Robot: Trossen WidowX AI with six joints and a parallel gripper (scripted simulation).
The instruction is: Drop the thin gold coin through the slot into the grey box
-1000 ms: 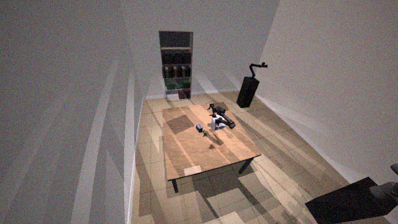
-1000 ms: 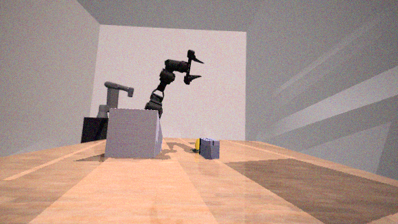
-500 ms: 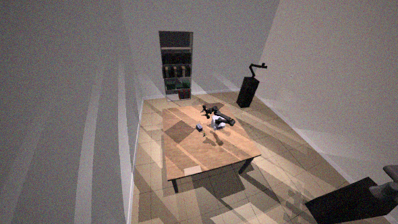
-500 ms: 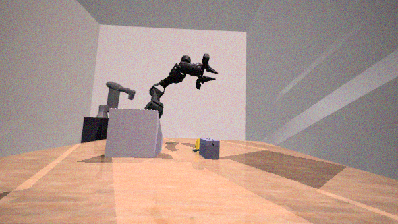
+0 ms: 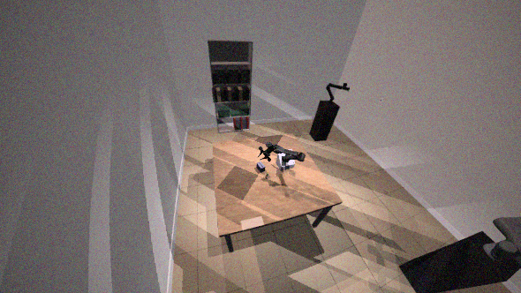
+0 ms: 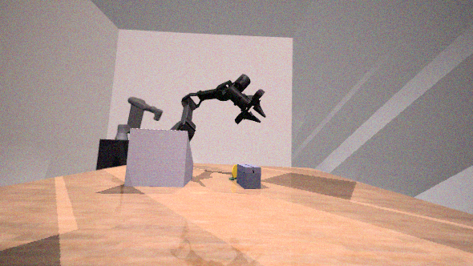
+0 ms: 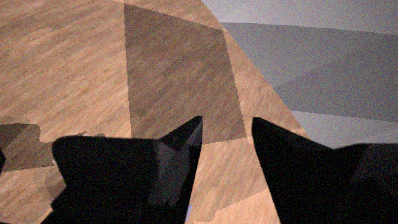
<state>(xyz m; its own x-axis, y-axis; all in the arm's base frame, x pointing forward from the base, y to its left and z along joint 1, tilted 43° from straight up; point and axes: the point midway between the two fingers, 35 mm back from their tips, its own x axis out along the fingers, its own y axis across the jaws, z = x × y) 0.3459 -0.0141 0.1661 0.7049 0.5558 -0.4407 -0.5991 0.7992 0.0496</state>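
The gold coin (image 6: 235, 171) stands upright in the dark-green holder (image 6: 232, 179), partly hidden behind the closed grey box (image 6: 249, 179) (image 5: 260, 167). A dark slot line shows on the box's lid in the exterior view. My gripper (image 5: 260, 157) (image 6: 262, 119) (image 7: 227, 123) hangs high above the box and coin, tilted down and forward. Its fingers are partly apart with nothing between them. The wrist view shows table and wall beyond the fingertips; the coin is not seen there. In the top view the coin and holder are too small to make out clearly.
A large pale block (image 6: 157, 158) (image 5: 290, 163) stands on the table (image 5: 283, 200) (image 6: 321, 224) beside the arm, much taller than the grey box. A shelf (image 5: 231, 63) stands at the far wall. Other arms on black pedestals (image 5: 324, 120) (image 5: 459, 265) stand off the table.
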